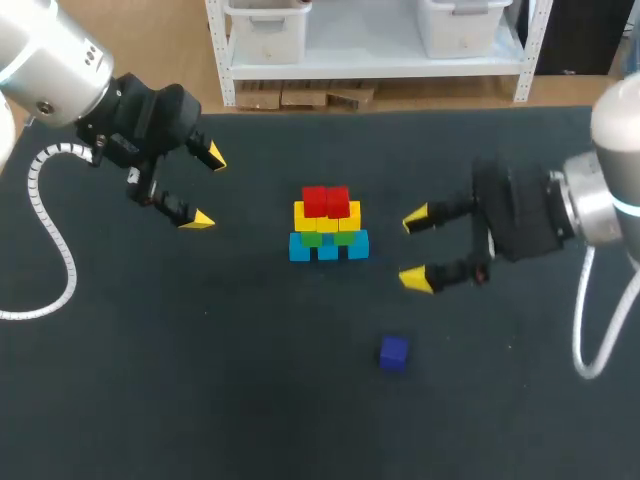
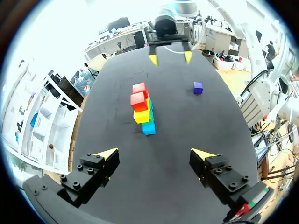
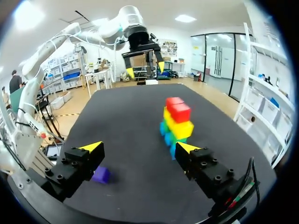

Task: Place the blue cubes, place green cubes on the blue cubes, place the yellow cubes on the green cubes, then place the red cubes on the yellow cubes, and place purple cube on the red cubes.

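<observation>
Blue-green-yellow-red cube stack (image 1: 328, 225) was done up to red, my left gripper (image 1: 206, 188) and right gripper (image 1: 416, 249) both hung open and empty, so I reckoned the right one should grab the small purple cube (image 1: 393, 353) lying loose near it.

Your left arm (image 1: 50, 60) comes in from the far-left corner, wrist angled down & toward the middle. Left gripper (image 1: 206, 188) sits far-left of centre, fingers spread wide, yellow tips pointing right, holding nothing. Your right arm (image 1: 610, 190) enters from the right edge, wrist approx level, pointing left. Right gripper (image 1: 415, 249) is right of centre, also spread wide & empty. The 2 grippers face each other, well apart.
</observation>
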Motion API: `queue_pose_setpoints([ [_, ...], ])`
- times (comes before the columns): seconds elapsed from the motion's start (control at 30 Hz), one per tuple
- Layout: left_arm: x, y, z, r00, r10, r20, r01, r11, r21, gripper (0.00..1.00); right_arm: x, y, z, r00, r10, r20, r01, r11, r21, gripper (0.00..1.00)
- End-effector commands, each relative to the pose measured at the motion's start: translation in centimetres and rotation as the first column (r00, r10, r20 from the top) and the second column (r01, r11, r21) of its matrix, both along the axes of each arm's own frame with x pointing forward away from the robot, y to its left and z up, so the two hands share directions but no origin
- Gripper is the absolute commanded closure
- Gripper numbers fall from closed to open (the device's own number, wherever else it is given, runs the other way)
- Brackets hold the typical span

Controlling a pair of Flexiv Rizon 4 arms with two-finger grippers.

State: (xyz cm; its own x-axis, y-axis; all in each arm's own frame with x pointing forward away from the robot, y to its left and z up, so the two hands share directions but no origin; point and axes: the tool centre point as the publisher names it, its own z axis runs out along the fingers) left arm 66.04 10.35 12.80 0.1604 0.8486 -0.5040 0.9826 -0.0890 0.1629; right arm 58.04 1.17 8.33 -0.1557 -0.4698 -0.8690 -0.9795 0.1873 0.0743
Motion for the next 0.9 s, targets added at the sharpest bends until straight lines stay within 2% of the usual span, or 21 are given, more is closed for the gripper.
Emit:
queue_pose_setpoints([
  [0.03,0.0,0.1,0.0,1.0,-0.002,0.002,0.002,1.0,-0.002,0.0,-3.6,-0.1,-1.1,0.994,-0.099,0.044,0.099,0.995,-0.012,0.0],
  [0.43,0.0,0.1,0.0,1.0,-0.002,0.002,0.002,1.0,-0.002,0.0,-7.0,-0.4,-4.0,0.992,-0.12,0.035,0.121,0.993,-0.014,0.0],
  [0.63,0.0,0.1,0.0,1.0,-0.002,0.002,0.002,1.0,-0.002,0.0,-8.6,0.0,-5.0,0.995,-0.097,0.025,0.097,0.995,-0.011,0.0],
  [0.9,0.0,0.1,0.0,1.0,-0.002,0.002,0.002,1.0,-0.002,0.0,-9.2,0.0,-6.5,0.996,-0.093,0.008,0.093,0.995,-0.024,0.0],
])
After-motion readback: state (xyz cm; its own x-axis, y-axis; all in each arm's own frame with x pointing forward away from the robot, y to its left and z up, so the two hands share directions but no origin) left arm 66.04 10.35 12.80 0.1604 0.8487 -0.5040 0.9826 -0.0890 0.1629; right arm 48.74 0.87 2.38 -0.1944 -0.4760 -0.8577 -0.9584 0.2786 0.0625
